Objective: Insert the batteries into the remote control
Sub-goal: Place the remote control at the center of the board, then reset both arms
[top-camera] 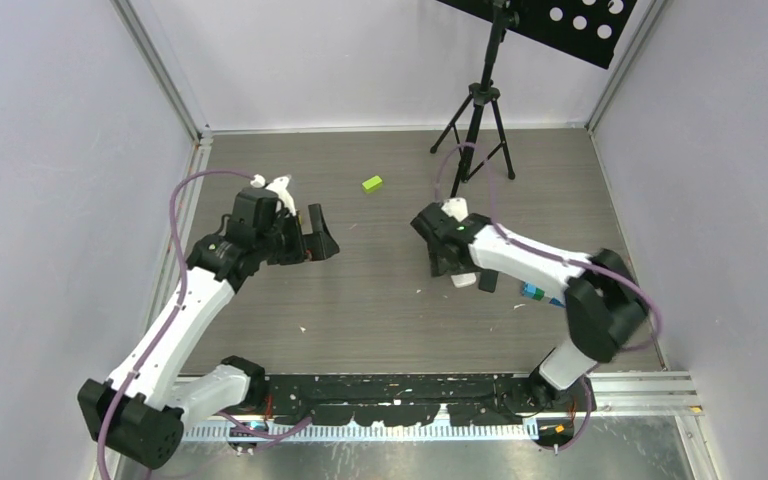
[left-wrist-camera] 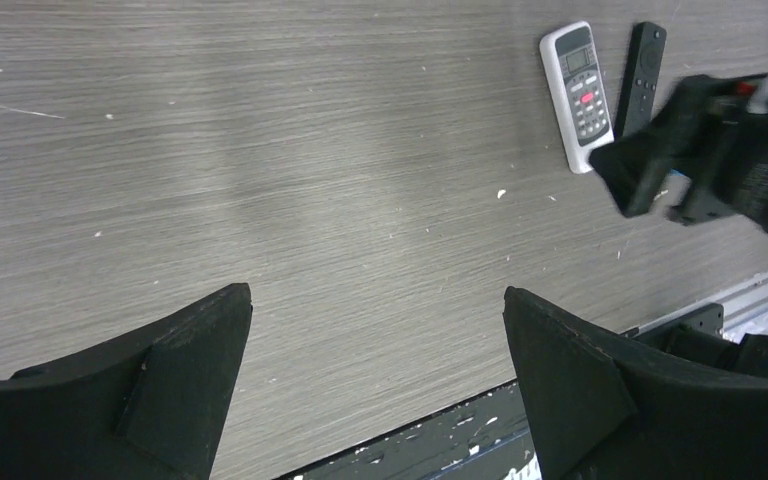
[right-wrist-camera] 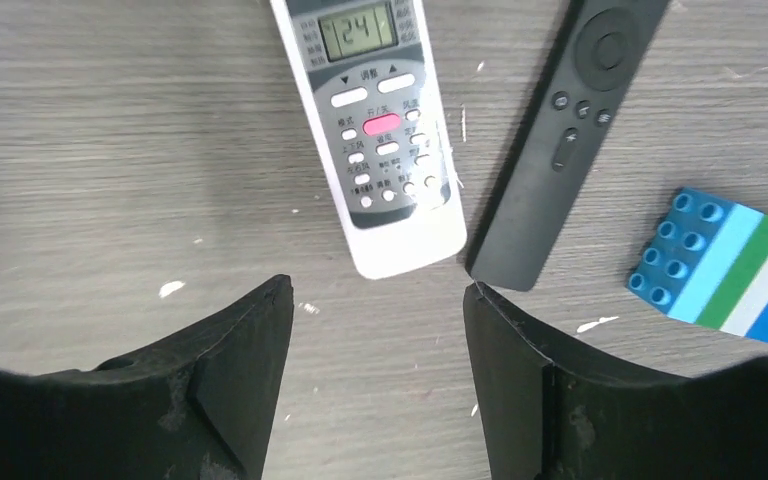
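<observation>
Finding: white air-conditioner remote lies face up, display lit, just beside the black slim remote. Right gripper spread, empty, just off its lower end; left gripper spread wide, well apart. Judged light, rigid, slippery plastic: grip across the long edges. No batteries discernible

The white plastic air-conditioner remote control lies flat and face up on the grey wood-grain tabletop — its display reads "24", with one pink button among white ones. Just beside it lies the slim black plastic remote control, also face up — near ends almost touching, far ends splayed apart.
</observation>
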Available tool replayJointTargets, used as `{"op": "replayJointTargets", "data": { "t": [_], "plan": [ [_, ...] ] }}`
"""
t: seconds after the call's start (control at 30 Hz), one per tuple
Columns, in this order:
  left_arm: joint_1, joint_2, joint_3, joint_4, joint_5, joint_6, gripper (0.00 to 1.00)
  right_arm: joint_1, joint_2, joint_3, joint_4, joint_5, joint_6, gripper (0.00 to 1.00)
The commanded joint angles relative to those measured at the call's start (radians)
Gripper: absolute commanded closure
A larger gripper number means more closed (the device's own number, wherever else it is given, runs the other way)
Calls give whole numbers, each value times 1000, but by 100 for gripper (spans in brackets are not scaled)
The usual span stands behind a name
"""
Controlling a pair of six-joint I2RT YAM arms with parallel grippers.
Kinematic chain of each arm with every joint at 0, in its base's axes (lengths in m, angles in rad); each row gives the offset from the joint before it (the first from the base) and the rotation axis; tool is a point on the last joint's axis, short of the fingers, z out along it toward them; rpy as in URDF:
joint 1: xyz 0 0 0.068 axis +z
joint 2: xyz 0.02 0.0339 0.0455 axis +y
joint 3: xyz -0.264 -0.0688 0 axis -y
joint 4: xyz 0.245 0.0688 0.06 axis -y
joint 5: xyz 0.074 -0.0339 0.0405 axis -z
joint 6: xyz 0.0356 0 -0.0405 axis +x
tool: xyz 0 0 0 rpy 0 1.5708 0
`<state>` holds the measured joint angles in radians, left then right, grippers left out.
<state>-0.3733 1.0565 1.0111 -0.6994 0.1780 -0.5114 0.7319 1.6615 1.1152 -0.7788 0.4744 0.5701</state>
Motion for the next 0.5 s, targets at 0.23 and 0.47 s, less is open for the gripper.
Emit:
{"op": "replayJointTargets", "data": {
  "t": [0.23, 0.47],
  "plan": [
    [2, -288, 107, -131, -206, 27, 0, 13, -837, -86, 38, 208, -23, 15],
    [2, -443, 155, -249, -343, 82, 0, 14, -1067, 120, -205, 454, -91, 13]
  ]
}}
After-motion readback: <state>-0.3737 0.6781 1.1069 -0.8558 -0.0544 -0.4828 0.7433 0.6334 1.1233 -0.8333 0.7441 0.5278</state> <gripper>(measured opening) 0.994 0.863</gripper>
